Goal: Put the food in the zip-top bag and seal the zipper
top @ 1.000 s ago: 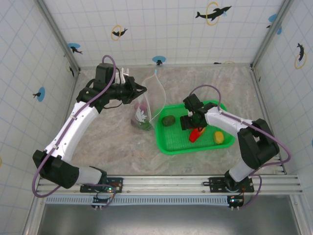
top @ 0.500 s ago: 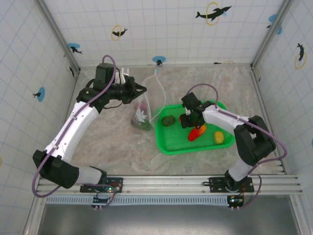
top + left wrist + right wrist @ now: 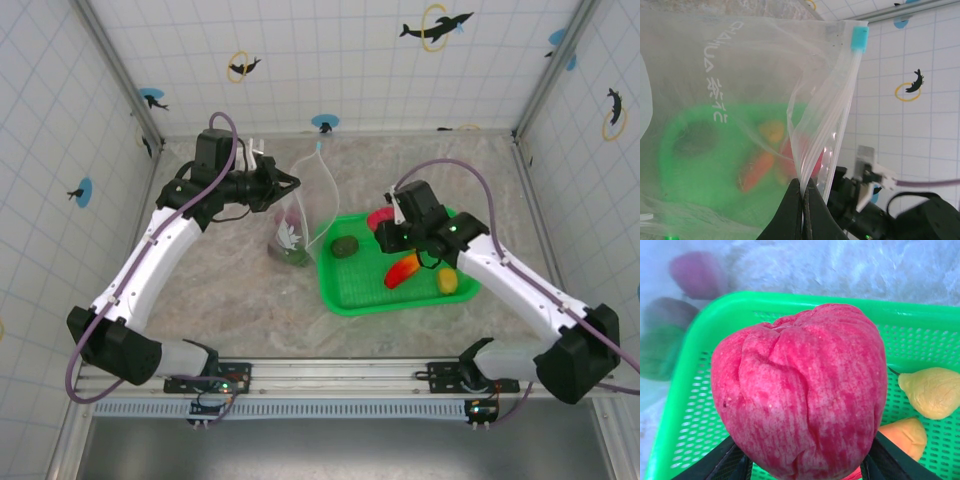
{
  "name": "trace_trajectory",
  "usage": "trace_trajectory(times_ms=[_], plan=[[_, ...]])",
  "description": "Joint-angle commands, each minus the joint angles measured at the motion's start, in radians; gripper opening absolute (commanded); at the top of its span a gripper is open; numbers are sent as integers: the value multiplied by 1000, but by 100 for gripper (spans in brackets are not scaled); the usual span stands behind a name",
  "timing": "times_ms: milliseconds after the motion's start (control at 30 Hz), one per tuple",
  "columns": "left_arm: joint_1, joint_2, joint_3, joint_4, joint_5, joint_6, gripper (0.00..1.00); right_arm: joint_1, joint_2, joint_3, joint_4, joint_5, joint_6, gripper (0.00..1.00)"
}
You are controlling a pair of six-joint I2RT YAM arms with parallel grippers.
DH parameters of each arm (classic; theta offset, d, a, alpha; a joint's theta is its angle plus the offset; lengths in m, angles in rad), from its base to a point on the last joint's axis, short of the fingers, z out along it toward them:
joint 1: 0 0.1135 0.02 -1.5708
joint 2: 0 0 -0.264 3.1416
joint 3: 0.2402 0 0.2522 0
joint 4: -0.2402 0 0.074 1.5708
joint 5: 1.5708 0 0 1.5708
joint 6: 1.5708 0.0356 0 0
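Right claw now raised, gripping red fruit

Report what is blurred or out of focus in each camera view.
Left wrist: the transparent crinkly plastic bag is sharp, the green mesh basket behind it a hazy smear. Right wrist: the red wrinkled toy fruit is crisp, the maroon and green shapes upper left blurred. Top external: evenly lit, sharp.

Through the bag the basket and its food blur to smears — the apple hides most of the right claw.
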Motion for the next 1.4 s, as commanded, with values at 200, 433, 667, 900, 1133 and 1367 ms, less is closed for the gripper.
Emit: trace_trajectory(times_ms=[200,433,667,900,1133,1367], plan=[[9,-7,-5,7,14,-6,0,119,76,437,-111,-13,24,54],[7,-3,-4,38,38,-29,0,202,236,620,-131,-26,22,54],[6,-26,-18,106,48,-80,0,215,291,583,-126,16,31,58],[7,-64,-72,144,47,-112,0,220,317,605,-158,60,36,75],[7,-69,-74,148,39,-119,0,217,316,713,-168,58,29,72],[7,-68,-66,129,23,-110,0,134,203,649,-147,81,99,68]])
